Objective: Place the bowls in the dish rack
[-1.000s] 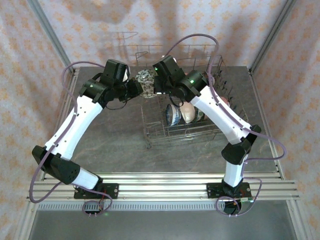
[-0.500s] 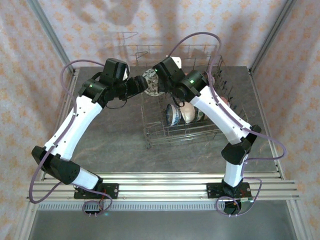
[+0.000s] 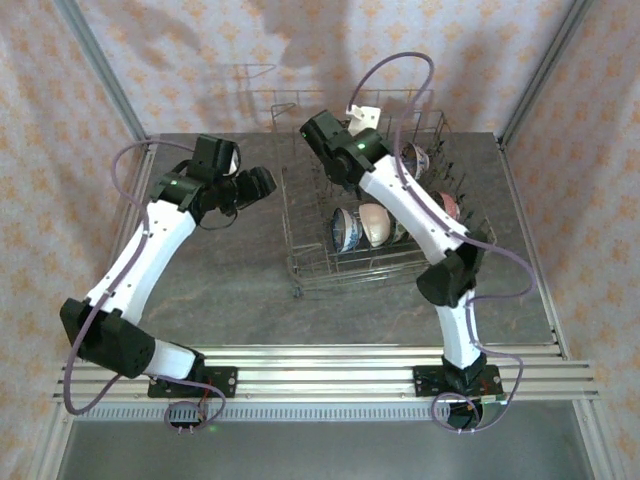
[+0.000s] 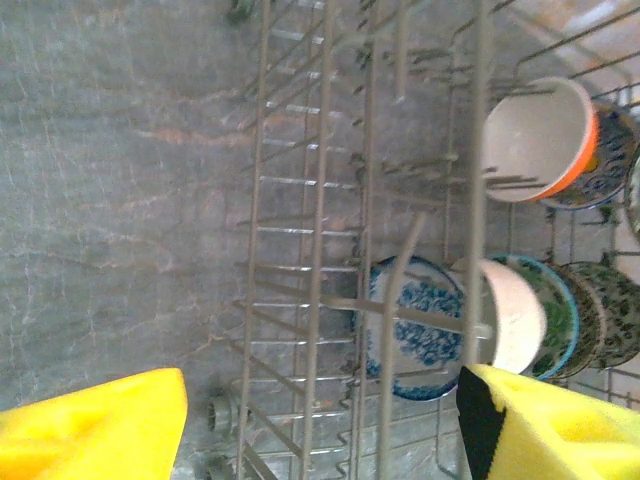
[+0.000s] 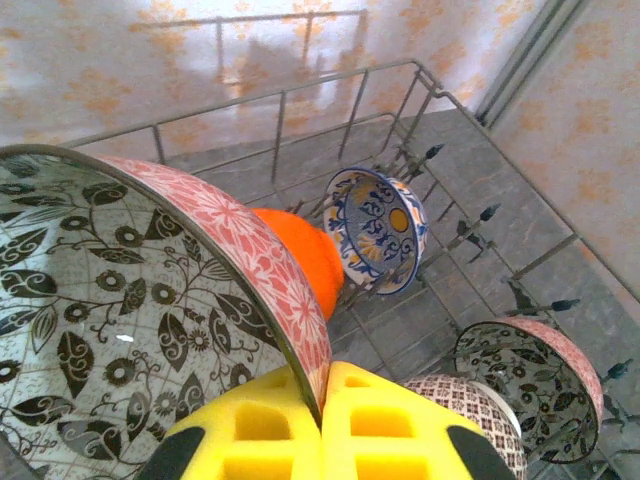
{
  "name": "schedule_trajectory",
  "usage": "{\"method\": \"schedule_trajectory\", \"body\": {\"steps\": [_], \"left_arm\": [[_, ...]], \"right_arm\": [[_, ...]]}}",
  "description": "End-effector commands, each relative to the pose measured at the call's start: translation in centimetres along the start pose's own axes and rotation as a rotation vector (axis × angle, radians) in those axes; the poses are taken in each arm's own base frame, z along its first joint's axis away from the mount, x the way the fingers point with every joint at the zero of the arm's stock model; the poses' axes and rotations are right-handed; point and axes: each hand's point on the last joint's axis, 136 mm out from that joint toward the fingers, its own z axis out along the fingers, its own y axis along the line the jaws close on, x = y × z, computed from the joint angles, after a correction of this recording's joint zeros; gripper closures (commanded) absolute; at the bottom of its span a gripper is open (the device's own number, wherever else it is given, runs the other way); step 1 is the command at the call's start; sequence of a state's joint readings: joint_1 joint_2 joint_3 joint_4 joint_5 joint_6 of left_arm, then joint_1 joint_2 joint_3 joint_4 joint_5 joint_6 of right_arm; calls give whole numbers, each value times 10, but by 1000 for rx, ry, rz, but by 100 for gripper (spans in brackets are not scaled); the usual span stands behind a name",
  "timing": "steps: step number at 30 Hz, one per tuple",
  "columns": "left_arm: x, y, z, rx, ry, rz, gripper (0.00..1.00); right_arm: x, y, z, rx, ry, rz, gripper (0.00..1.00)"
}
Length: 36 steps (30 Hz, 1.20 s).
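My right gripper [image 5: 325, 400] is shut on the rim of a bowl [image 5: 150, 290] that is pink-red outside and black floral inside. It holds the bowl tilted above the far left part of the dish rack [image 5: 280, 100]. Below it stand an orange bowl [image 5: 300, 255], a blue-and-yellow bowl [image 5: 378, 230], a brown-white bowl [image 5: 470, 400] and another floral bowl [image 5: 530, 375]. My left gripper [image 3: 262, 183] hangs open outside the rack's left wall [image 4: 320, 200], its yellow pads [image 4: 90, 425] wide apart with nothing between them. Through the wires I see a blue-white bowl [image 4: 415, 325], a pinkish bowl [image 4: 515, 315] and the orange bowl [image 4: 545, 135].
The grey wire rack [image 3: 300, 265] stands right of centre on the grey table [image 3: 220, 280], with tall grid sides and upright tines. Bare table lies to its left and in front. Patterned curtains and metal posts [image 3: 100, 70] close in the back and sides.
Both grippers met at the floral bowl; the left has let go and drawn back to the left. The right arm has carried the bowl back over the rack's far side.
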State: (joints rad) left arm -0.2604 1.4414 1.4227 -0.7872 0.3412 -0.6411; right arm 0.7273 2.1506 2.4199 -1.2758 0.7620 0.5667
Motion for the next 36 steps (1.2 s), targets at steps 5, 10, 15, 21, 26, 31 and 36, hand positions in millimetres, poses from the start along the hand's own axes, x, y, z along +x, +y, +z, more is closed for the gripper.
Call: {"method": "schedule_trajectory", "body": {"steps": [5,10,15,21,26,31,36], "left_arm": [[0,32,5,-56,11,64,29],[26,52,29,-104,118,73,32],[53,69,52,-128,210,65,36],[81,67,70,-152,294,120,37],[100,55,77,-133,333,156,37],[117,42,81,-109,366,182,38],[135,27,83,-76,388,200,38]], "right_arm": [[-20,-25,17,214,-132,29,100],[-21,-21,26,282,-194,-8,100],[-27,-16,30,325,-246,-50,100],[-31,-14,32,366,-278,-103,100],[-32,-17,31,402,-291,-152,100],[-30,-18,31,408,-280,-186,100],[-25,-22,32,408,-256,-213,100]]}}
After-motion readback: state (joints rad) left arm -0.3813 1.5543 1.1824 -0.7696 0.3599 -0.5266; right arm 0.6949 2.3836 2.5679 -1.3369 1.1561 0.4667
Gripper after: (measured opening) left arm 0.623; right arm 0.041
